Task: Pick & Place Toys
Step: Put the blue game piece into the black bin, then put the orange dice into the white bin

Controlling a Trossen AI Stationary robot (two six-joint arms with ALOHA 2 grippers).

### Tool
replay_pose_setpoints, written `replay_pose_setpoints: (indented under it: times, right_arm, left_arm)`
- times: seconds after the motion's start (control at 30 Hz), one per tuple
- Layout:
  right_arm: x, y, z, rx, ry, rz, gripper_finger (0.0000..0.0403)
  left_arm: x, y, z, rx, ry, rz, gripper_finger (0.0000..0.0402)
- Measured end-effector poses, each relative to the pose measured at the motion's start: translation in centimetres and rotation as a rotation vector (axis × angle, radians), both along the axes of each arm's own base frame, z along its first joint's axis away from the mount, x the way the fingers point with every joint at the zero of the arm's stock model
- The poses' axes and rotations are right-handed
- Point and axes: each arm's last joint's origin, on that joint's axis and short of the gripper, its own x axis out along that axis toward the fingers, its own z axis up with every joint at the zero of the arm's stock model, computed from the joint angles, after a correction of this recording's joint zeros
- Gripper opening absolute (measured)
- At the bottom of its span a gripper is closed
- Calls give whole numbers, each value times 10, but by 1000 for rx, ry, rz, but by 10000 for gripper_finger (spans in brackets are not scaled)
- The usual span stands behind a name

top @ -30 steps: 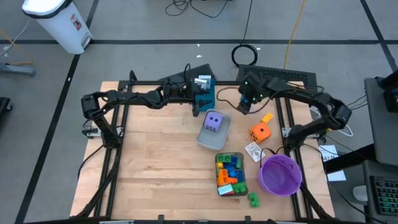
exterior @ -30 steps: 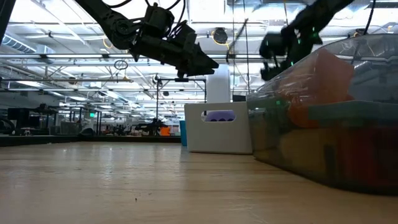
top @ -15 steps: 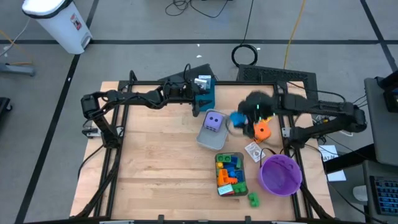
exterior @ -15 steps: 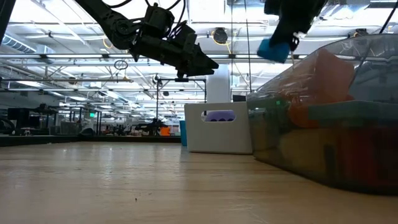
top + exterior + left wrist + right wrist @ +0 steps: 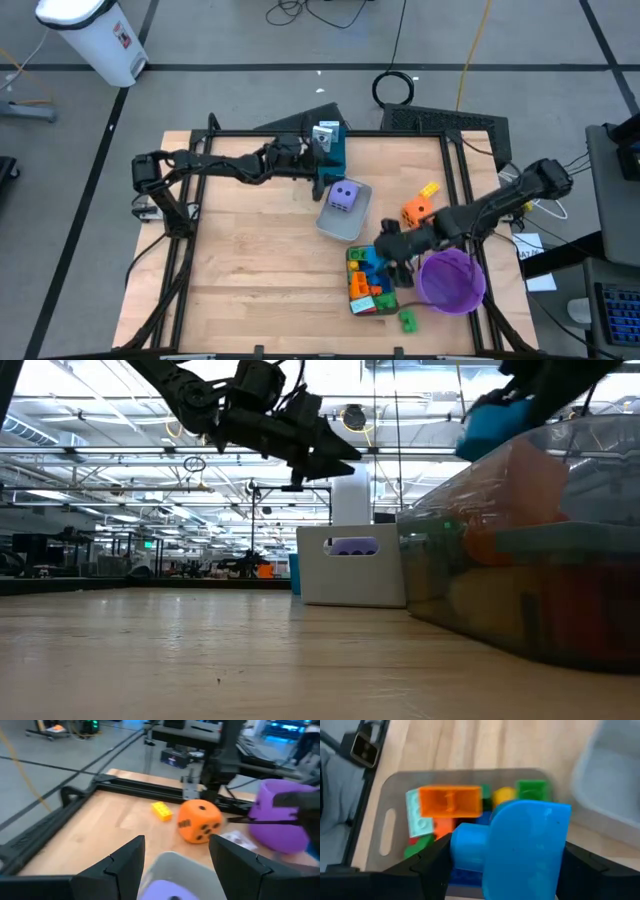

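Right claw [image 5: 520, 851] pinches a big blue brick [image 5: 527, 847] directly above the grey tray [image 5: 352, 304] of mixed bricks [image 5: 368, 278], so what I need next is a straight drop, not a reach. From overhead I see that arm far nearer the tray than the left. Left claw [image 5: 176, 857] hangs spread and empty over the other tray [image 5: 357, 222] with the purple die [image 5: 343, 196]; the orange die [image 5: 199, 821] sits on the desk [image 5: 250, 270] beyond.

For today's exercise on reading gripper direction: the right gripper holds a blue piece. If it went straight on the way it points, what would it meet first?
Probably the bricks in the grey tray: the right gripper, shut on the blue piece, points into it, though depth is unclear.
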Motion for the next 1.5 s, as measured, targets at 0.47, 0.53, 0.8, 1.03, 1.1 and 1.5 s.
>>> replay_pose_setpoints:
  times: [0.47,0.53,0.8,1.03,1.1,1.5]
  right_arm:
    - [2,29,-33,11,63,55,297]
    - [2,29,-33,10,64,56,300]
    - [1,24,-29,-29,40,102,301]
    - [-13,6,-9,-16,24,105,302]
    - [-21,-3,-4,-47,41,76,302]
    - [-58,-65,15,-401,119,56,302]
  left_arm:
    - [15,-70,4,-21,-35,-182,227]
    - [16,-77,4,-22,-34,-201,227]
    - [18,-95,4,3,-33,-191,227]
    - [18,-99,4,12,-33,-192,227]
    - [18,-99,4,20,-34,-194,227]
    - [17,-85,4,106,-35,-175,227]
